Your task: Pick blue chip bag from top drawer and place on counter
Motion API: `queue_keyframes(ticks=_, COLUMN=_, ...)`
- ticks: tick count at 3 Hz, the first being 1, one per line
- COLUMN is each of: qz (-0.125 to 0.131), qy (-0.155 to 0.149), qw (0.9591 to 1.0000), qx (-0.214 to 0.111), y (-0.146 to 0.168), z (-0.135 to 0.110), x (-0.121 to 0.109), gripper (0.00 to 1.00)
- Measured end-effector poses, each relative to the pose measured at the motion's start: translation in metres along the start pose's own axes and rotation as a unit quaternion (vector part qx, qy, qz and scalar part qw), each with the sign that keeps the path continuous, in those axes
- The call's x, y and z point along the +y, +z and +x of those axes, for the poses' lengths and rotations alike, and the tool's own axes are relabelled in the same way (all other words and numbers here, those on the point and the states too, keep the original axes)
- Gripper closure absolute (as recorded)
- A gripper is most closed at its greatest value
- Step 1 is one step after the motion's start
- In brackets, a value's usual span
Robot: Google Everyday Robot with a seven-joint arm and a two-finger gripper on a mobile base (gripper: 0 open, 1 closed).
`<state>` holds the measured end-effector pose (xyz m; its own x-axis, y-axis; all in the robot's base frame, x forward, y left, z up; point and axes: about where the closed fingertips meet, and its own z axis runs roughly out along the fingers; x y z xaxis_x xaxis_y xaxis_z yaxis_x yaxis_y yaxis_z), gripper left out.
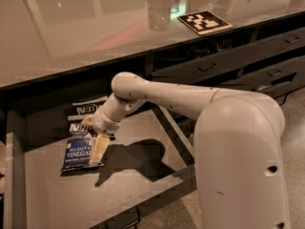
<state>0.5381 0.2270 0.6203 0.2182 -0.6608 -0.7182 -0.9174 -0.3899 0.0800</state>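
The blue chip bag (76,150) lies flat on the floor of the open top drawer (138,185), at its left; white lettering "Sea Salt & Vinegar" shows. My gripper (93,136) is down in the drawer over the bag's upper right part. Its cream fingers (98,149) are spread, one lying along the bag's right edge and one at its top. A second blue Kettle bag (89,109) lies just behind, partly under my wrist. The counter (71,32) runs above the drawer.
A black-and-white square tag (205,22) and a clear glass (159,11) sit on the counter at the back right. Narrower stacked grey drawers (248,56) with dark handles are at the right. My white arm and base fill the lower right.
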Motion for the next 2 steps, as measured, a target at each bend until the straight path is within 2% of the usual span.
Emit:
queue_keyframes(ticks=1, qz=0.021, qy=0.041, qw=0.9987, qx=0.021, y=0.0132, z=0.0209, x=-0.0013, gripper=0.16)
queue_keyframes(ticks=2, qz=0.024, qy=0.050, qw=0.9981, qx=0.029, y=0.0134, z=0.0222, x=-0.0006, gripper=0.39)
